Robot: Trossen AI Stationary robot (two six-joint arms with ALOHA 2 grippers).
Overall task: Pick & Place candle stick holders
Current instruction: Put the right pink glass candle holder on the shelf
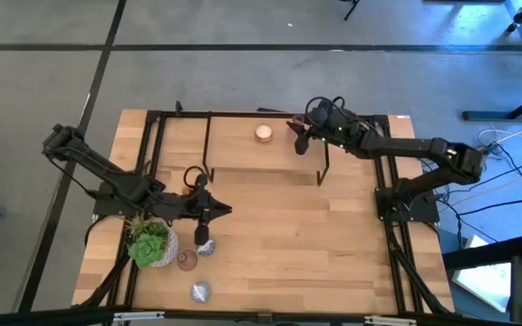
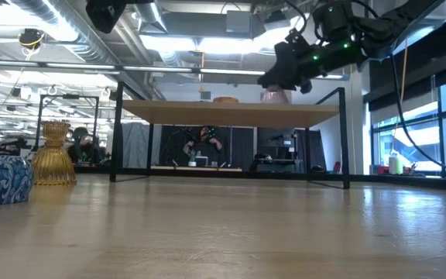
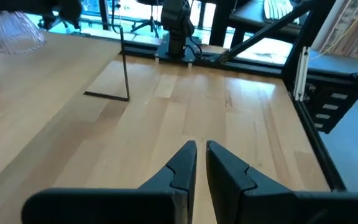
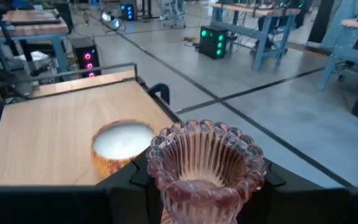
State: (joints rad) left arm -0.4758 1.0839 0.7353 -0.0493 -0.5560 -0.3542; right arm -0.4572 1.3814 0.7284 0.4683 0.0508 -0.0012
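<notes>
**Q:** What are your two grippers doing?

**A:** My right gripper [image 1: 301, 136] is over the raised wooden shelf [image 1: 234, 145] at the far side of the table [image 1: 315, 235]. Its fingers are closed around the stem of a pink vase-shaped candle stick holder [image 4: 205, 167], held upright with its fluted mouth up. My left gripper [image 1: 203, 225] is raised near the front left, fingers nearly together and empty.

**Q:** Where are the other holders?

**A:** An amber-brown one with a white inside [image 1: 264, 133] stands on the shelf, just beside the pink one. Near my left gripper are a silvery-blue round holder [image 1: 207, 246], a second pink one [image 1: 187, 262] beside the green succulent [image 1: 150, 244], and another silvery-blue one [image 1: 199, 292] by the front edge. An amber holder [image 2: 55, 153] also stands on the table.
</notes>
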